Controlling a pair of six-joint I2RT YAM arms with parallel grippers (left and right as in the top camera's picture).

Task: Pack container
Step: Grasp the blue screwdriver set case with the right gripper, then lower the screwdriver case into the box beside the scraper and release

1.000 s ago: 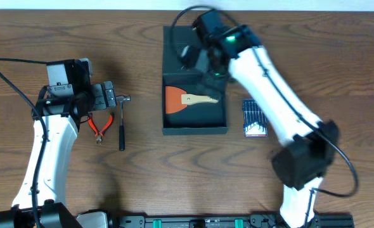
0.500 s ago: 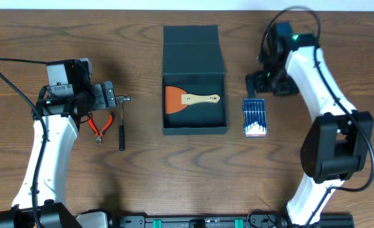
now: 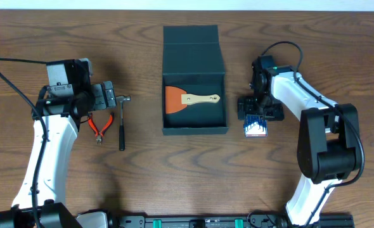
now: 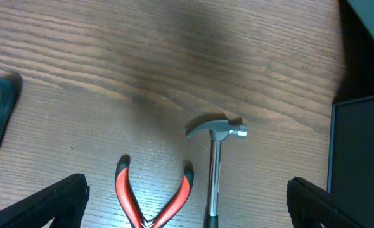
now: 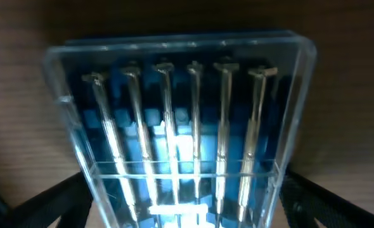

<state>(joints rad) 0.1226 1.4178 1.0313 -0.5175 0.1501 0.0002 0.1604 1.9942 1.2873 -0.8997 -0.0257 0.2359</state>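
— Container (image 3: 193,50) job, then. What's the right gripper (image 3: 260,114) at?

— It's low over a clear blue case (image 5: 180,126) of slim metal tools, right of centre in the overhead frame. Its fingers (image 5: 41,206) are spread wide, one at each lower corner of the case. Whether they touch it, I can't tell.

— And the left gripper (image 4: 187,193)?

— Wide apart too, with nothing between the tips. It hangs at middle left, above a hammer (image 4: 215,158) and red-handled pliers (image 4: 150,199) lying side by side on the wooden table (image 3: 174,177). A dark green handle (image 4: 0,111) lies at the left edge of its wrist view.

— Where's the container itself?

— Upper middle of the overhead frame, between the two arms and apart from both. Its lid is open, lying flat toward the top edge. Inside, a scraper (image 3: 187,99) with an orange blade and pale wooden handle lies flat, blade to the left. The case sits near the container's right wall, not touching it.
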